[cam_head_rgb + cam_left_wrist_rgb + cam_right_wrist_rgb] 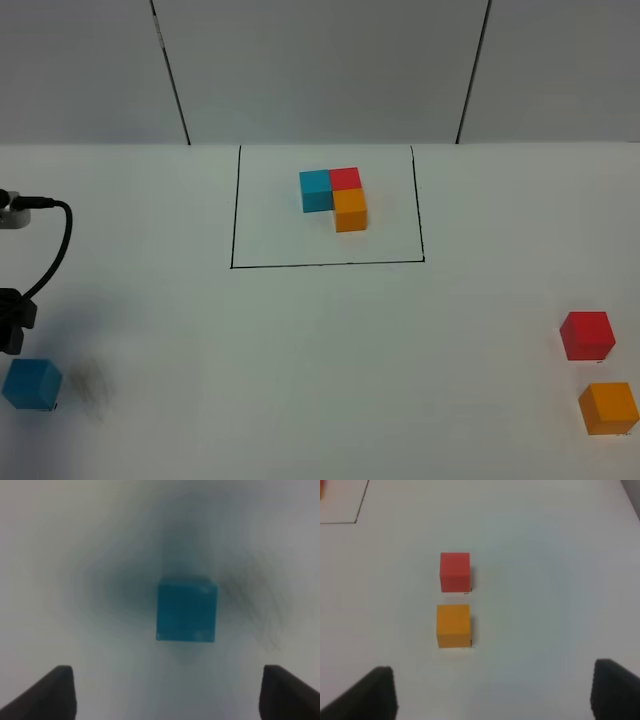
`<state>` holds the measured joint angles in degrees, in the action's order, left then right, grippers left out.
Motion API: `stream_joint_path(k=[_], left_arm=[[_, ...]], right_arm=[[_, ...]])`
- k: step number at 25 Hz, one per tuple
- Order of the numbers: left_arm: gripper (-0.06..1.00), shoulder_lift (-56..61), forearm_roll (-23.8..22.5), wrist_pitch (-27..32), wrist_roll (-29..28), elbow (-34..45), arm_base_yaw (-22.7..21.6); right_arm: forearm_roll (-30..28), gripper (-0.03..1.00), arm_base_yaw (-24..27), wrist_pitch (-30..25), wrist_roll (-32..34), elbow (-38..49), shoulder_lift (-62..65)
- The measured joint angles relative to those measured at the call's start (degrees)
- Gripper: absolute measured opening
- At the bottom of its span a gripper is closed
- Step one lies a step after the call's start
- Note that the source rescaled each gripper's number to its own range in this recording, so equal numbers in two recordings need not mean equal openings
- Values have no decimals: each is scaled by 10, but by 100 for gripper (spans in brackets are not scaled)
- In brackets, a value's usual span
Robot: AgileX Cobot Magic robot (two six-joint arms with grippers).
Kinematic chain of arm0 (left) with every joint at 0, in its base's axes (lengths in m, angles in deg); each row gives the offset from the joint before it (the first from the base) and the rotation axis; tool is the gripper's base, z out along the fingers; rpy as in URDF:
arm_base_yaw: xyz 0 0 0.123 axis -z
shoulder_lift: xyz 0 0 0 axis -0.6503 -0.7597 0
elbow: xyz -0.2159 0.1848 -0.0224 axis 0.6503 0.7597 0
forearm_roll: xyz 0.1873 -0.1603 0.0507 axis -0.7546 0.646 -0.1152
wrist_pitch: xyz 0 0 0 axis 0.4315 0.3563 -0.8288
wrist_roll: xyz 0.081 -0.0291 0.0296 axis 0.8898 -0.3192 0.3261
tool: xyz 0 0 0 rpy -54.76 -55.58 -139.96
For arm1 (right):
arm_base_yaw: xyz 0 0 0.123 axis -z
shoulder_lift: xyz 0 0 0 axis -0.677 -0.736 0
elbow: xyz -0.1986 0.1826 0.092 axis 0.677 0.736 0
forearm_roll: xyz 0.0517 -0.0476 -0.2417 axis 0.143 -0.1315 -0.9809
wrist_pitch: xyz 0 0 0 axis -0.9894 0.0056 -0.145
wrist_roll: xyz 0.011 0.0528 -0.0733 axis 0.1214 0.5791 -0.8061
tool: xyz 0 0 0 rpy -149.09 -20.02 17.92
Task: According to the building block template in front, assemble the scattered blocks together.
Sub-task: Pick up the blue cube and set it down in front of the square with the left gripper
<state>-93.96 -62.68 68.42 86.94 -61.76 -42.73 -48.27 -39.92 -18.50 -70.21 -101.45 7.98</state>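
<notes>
Template (335, 197) is seen inside the drawn rectangle (232, 210) at upper centre. Blue cube (31, 384) is placed lower left, red cube (586, 334) and orange cube (608, 408) lower right. Left gripper (167, 692) and right gripper (495, 692) are spread wide.

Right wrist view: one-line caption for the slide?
Right gripper, fingers open, facing the loose red cube and orange cube, which sit close but apart on the white table.
</notes>
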Motion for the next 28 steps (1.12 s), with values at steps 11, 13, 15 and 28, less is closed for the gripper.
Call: stream_joint_path(k=[11, 13, 15, 28], left_arm=[[81, -46, 0, -27, -1, 1, 0], [81, -56, 0, -29, -1, 1, 0], [81, -63, 0, -34, -1, 1, 0], [81, -88, 0, -58, -1, 1, 0]], right_arm=[[0, 62, 0, 0, 0, 0, 0], [0, 62, 0, 0, 0, 0, 0], [0, 62, 0, 0, 0, 0, 0], [0, 62, 0, 0, 0, 0, 0]])
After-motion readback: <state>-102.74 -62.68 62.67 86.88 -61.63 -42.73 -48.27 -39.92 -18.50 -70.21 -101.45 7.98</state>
